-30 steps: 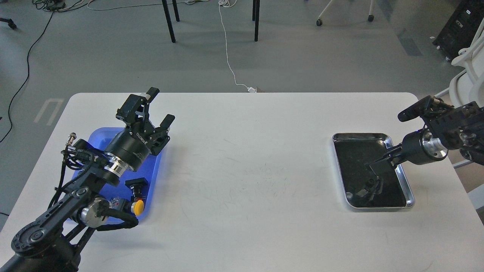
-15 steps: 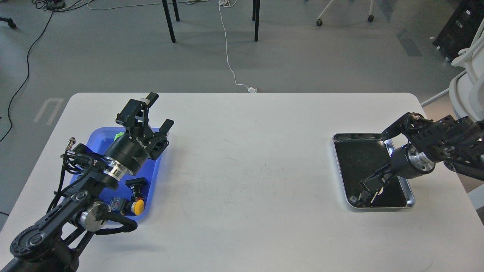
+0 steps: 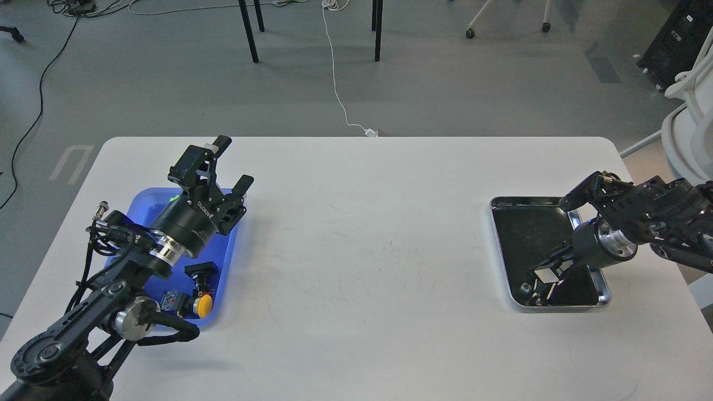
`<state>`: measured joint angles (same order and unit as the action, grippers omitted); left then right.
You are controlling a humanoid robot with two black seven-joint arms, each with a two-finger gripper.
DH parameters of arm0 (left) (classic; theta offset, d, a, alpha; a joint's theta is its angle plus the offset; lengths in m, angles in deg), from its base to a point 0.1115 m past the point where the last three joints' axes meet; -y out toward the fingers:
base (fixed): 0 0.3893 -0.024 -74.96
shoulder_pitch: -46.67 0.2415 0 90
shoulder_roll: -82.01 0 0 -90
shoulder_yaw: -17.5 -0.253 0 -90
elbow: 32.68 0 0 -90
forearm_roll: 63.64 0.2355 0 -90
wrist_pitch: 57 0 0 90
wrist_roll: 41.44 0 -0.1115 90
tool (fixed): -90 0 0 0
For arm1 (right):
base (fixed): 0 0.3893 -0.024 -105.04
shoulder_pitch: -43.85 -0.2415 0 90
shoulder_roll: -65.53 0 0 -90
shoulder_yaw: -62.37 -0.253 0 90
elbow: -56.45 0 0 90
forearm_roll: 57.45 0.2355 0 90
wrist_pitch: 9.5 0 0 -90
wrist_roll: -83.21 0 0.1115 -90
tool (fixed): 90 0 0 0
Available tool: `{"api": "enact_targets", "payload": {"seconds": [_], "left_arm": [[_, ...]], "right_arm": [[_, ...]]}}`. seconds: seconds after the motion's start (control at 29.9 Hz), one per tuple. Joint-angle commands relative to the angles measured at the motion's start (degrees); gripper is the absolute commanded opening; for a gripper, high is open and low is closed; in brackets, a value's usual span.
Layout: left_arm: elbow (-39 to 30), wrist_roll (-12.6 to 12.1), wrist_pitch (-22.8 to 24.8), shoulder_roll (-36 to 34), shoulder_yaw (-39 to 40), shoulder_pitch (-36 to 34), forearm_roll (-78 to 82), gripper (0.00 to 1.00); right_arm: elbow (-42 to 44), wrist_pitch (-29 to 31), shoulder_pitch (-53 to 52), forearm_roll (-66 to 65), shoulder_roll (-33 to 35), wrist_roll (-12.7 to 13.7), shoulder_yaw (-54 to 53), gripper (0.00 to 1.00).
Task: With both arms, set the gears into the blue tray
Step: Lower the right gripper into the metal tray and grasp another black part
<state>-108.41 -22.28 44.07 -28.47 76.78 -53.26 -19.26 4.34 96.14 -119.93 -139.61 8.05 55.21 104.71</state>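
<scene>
The blue tray (image 3: 137, 207) lies at the table's left side, largely covered by my left arm. My left gripper (image 3: 234, 163) hovers above the tray's far right corner, open, with nothing between its fingers. My right gripper (image 3: 543, 276) reaches down into the near end of the shiny metal tray (image 3: 500, 239). It is dark against the black tray floor, so its fingers cannot be told apart. A small ring-like piece, possibly a gear (image 3: 525, 288), lies in that tray's near left corner, just left of the gripper. No other gear can be made out.
Inside the blue tray are a yellow-cap push-button switch (image 3: 204, 304), a black-cap switch (image 3: 200, 272) and a green piece (image 3: 175, 197) at the far end. A white chair (image 3: 688, 111) stands off the table's right edge.
My right gripper has come down and toward me, from the middle of the metal tray to its near end. My left gripper has drifted slightly left, still open.
</scene>
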Motion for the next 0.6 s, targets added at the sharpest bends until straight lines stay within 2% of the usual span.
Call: {"api": "enact_targets", "payload": {"seconds": [0.0, 0.57], "left_arm": [[0.0, 0.0, 0.0, -0.1, 0.0, 0.0, -0.1, 0.98], [0.0, -0.6, 0.1, -0.1, 0.0, -0.1, -0.1, 0.98]], "right_arm": [[-0.3, -0.1, 0.0, 0.0, 0.4, 0.0, 0.5, 0.45], [-3.0, -0.1, -0.7, -0.2, 3.5, 0.0, 0.6, 0.46]]}}
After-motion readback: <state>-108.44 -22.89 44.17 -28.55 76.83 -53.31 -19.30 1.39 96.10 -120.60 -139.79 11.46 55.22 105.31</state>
